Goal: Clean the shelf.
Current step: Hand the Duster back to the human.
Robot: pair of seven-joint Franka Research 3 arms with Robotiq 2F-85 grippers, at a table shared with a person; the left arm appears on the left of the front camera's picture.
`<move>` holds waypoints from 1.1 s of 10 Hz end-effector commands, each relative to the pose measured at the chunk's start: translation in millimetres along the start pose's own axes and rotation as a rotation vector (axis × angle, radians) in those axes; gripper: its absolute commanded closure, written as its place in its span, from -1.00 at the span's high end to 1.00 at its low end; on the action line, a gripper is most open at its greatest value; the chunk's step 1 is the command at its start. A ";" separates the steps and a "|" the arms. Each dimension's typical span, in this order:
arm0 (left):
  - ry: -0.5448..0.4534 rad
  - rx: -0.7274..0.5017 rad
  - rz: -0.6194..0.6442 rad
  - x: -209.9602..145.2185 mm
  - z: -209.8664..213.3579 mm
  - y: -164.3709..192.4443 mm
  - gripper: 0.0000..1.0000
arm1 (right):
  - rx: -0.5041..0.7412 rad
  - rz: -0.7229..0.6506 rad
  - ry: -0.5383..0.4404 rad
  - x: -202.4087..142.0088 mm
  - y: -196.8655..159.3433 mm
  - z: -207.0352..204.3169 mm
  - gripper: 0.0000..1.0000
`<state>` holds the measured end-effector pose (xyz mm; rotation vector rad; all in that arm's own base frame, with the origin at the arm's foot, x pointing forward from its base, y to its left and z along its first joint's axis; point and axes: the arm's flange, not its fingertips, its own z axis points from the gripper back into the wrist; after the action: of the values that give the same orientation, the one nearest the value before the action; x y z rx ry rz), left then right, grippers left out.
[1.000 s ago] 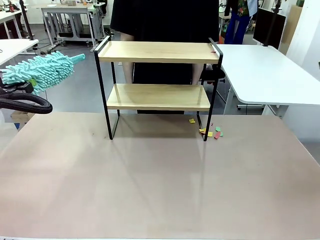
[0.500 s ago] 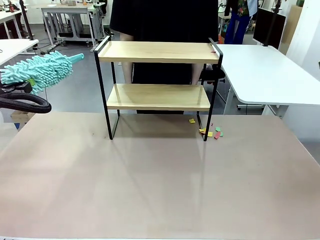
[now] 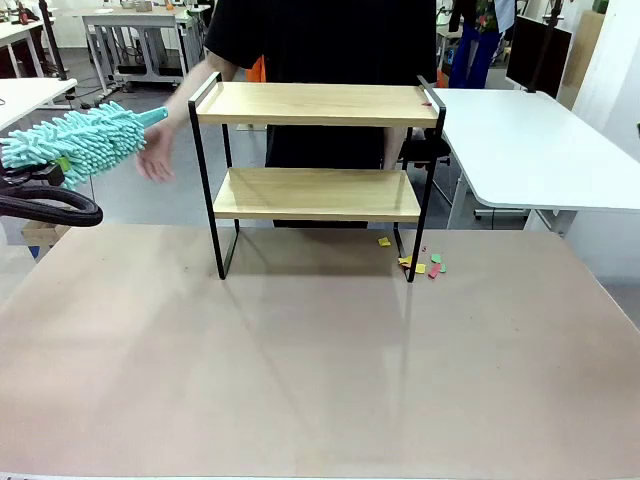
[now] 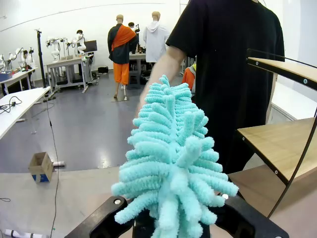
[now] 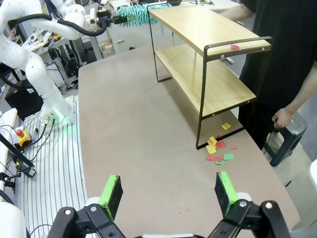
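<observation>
Two boards of light wood make up the shelf [image 3: 316, 150], which is parked at the far middle of the table [image 3: 300, 370], right in front of the person in black. Both boards look pretty much bare, apart from one small pink scrap [image 5: 235, 47] left near the right end of the top board, so the sweeping is probably nearly done but not quite.

A fluffy teal duster [image 3: 78, 142] is clamped by its bristled end in the left gripper [image 4: 173, 225], jaws squeezed tight around it, and it's held out well off the shelf's left side, up around top-board height. That height makes sense if a pass along the top board is planned. The person's hand [image 3: 155, 155] is stretched out toward the duster handle, between it and the shelf frame; whether it's about to be taken or just adjusted can't be told.

A little pile of coloured paper bits [image 3: 424, 265] is scattered on the table by the shelf's front right leg, presumably what got brushed off.

The right gripper [image 5: 169, 191] is kept wide apart with nothing in it, green pads [image 5: 112, 192] showing, hovering above the near right part of the table, out of the way.

No brand names, labels or readable writing can be made out anywhere.
</observation>
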<state>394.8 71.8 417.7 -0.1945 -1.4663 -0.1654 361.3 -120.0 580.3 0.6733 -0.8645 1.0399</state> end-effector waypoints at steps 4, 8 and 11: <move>-0.007 0.003 -0.009 3.4 1.1 0.2 -0.65 | 0.000 0.017 -0.004 1.1 0.7 1.8 1.00; -0.007 0.003 -0.009 3.4 1.1 0.2 -0.65 | 0.000 0.017 -0.004 1.1 0.7 1.8 1.00; -0.007 0.008 0.001 5.1 2.4 0.2 0.50 | 0.000 0.017 -0.004 1.1 0.7 1.8 1.00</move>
<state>394.8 71.5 418.3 -0.1948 -1.4669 -0.1656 361.3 -120.0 580.3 0.6732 -0.8645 1.0399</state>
